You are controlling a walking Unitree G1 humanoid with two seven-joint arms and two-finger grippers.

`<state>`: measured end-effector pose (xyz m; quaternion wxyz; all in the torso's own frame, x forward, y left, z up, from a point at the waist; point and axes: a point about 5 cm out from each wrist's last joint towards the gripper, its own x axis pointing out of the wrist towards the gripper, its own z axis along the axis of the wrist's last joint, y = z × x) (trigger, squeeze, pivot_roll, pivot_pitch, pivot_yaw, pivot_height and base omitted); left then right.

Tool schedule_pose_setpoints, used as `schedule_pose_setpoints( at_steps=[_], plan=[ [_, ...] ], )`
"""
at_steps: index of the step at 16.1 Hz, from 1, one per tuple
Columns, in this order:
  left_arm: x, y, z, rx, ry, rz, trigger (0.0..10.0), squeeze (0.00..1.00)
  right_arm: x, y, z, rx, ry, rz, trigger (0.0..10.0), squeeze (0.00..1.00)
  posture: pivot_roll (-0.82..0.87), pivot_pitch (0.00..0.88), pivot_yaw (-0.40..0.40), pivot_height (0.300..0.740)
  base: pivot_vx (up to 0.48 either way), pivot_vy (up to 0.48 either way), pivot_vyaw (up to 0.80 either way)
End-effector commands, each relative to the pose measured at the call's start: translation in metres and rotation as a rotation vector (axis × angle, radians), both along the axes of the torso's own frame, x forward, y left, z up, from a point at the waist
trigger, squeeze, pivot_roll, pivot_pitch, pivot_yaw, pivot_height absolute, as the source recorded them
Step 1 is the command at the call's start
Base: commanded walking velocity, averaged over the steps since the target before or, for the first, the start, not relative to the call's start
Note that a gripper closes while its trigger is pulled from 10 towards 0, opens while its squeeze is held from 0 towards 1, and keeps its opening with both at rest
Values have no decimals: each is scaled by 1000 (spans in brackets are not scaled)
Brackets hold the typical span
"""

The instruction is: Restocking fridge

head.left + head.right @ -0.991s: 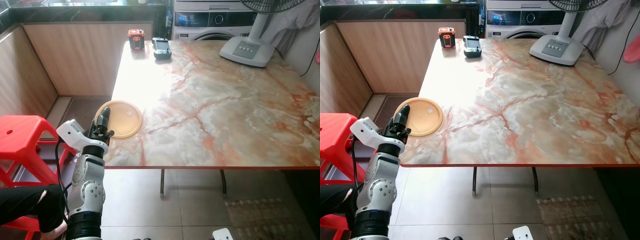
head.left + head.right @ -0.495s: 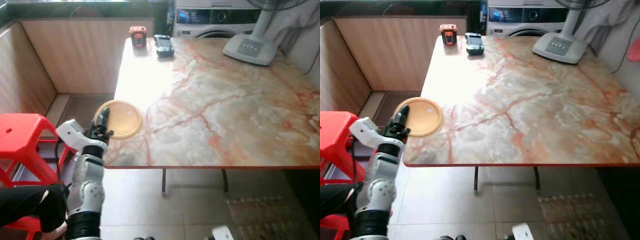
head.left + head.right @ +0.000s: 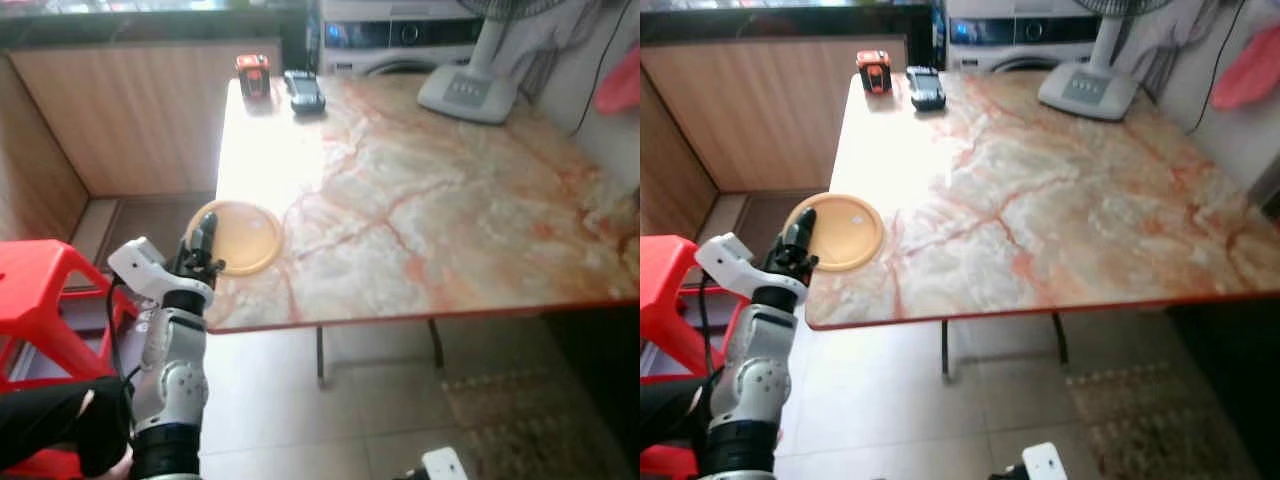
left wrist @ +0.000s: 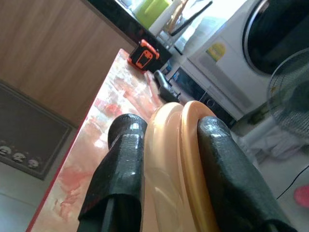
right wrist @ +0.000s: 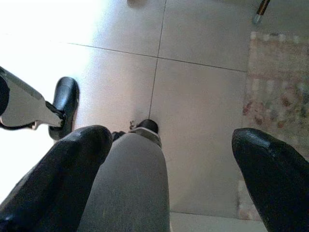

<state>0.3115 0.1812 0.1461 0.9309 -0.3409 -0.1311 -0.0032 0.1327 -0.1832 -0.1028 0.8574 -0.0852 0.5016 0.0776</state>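
Observation:
A round tan plate is held in the air above the near left corner of the marble table. My left gripper is shut on its rim; the plate's edge sits clamped between the two black fingers. My right gripper hangs low, open, pointing down at the tiled floor with nothing between its fingers.
A red-black device and a dark handset sit at the table's far left end. A fan base stands at the far right, a washing machine behind. A red stool stands left of my arm. A patterned rug lies on the floor.
The whole picture has shifted and tilted, so the camera has moved. My left gripper keeps its hold on the plate's rim, and the plate stays in the same spot.

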Motion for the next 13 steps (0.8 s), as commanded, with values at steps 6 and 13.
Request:
schedule_pose_setpoints(
  at_steps=[6,13],
  plan=[
    [1,-9,4,4,-17,-54,10000,0,-26,-4,-9,-17,106,-31,10000,0,35,67,29,740,0,0,-400],
    [2,-12,4,25,-13,-76,10000,0,-27,-4,-9,-16,115,-21,10000,0,35,70,31,740,0,0,-800]
  ],
)
